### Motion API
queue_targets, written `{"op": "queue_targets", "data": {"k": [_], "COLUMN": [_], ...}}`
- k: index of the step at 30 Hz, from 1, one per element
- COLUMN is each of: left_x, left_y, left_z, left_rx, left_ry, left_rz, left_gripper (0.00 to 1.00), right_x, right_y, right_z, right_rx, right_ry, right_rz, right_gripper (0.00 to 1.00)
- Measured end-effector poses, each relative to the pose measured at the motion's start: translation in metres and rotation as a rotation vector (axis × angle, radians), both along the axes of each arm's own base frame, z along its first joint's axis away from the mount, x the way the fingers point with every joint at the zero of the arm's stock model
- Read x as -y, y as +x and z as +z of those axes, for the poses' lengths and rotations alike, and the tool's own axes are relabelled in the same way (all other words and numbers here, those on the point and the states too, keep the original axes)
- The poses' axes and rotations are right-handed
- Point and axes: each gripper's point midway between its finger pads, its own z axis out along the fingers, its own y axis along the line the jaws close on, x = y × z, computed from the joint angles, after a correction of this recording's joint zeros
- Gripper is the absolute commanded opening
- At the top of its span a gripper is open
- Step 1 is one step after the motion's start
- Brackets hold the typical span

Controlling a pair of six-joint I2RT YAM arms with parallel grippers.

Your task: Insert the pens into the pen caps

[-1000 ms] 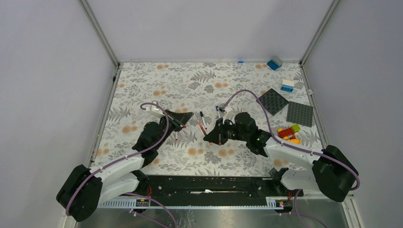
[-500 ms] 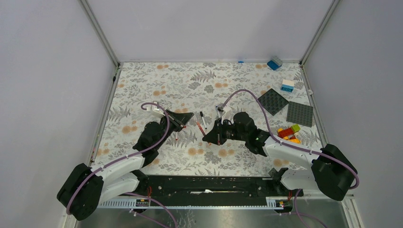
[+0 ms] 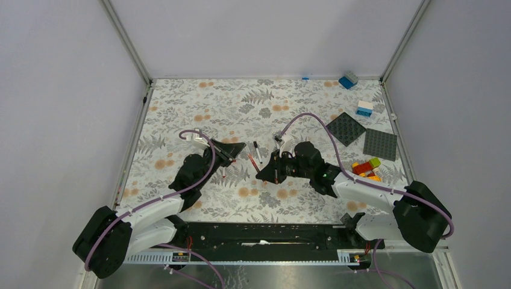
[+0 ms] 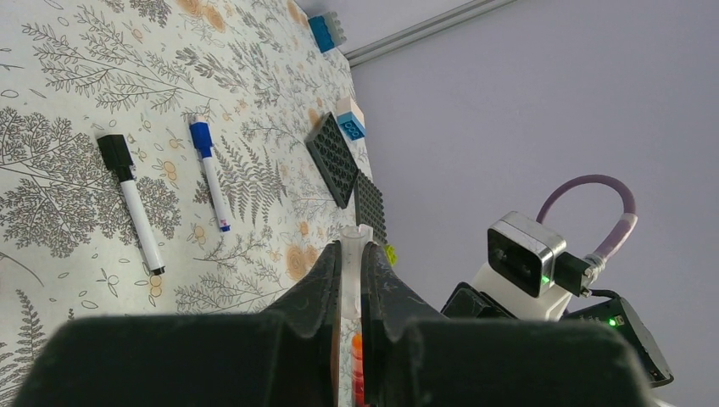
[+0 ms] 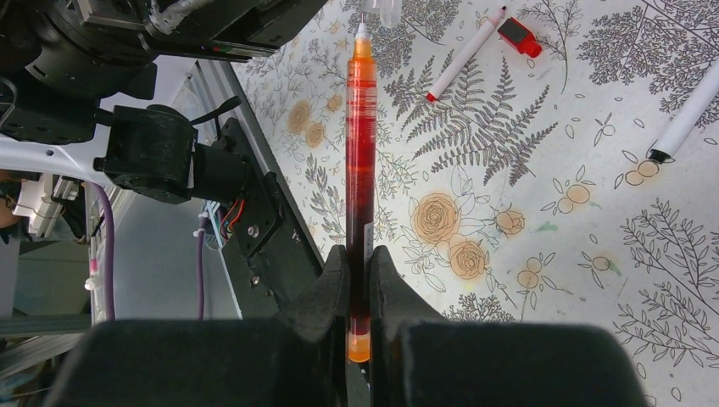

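Nudged left toward left gripper (image 4: 348,267): right gripper (image 5: 359,259), clamped on red pen (image 5: 360,136). Left pinched shut on clear cap (image 4: 354,242). Risk: tip offset beside cap mouth, glancing off rim

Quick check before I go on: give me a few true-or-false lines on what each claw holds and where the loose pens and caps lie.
1. The right claw is shut on a red pen. True.
2. The left claw is open and empty. False: it is shut on a pale cap.
3. A blue-capped pen lies flat on the table. True.
4. The red cap sits on its pen. False: it lies loose on the table beside an uncapped white pen.
5. The red pen's tip is aimed at the pale cap. True.
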Motion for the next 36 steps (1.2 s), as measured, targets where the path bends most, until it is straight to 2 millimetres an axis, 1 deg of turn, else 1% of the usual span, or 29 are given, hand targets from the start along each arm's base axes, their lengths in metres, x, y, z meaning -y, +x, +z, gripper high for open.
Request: {"op": "queue_targets", "data": {"k": [22, 29, 36], "left_x": [0.000, 0.000, 0.000], "left_y": [0.000, 0.000, 0.000], "left_z": [0.000, 0.000, 0.001], "left_rx": [-0.002, -0.001, -0.001], "left_ry": [-0.003, -0.003, -0.004], "left_rz": [0.000, 0.000, 0.000], "left_gripper": [0.00, 0.00, 0.00], "right_x": [0.000, -0.004, -0.009], "right_y": [-0.003, 0.002, 0.007], "right_z": [-0.004, 0.001, -0.003], "right_rx": [-0.010, -0.003, -0.012], "right_ry": [-0.015, -0.011, -0.026], "right_rz": [0.002, 0.000, -0.006], "right_gripper": [0.00, 0.00, 0.00]}}
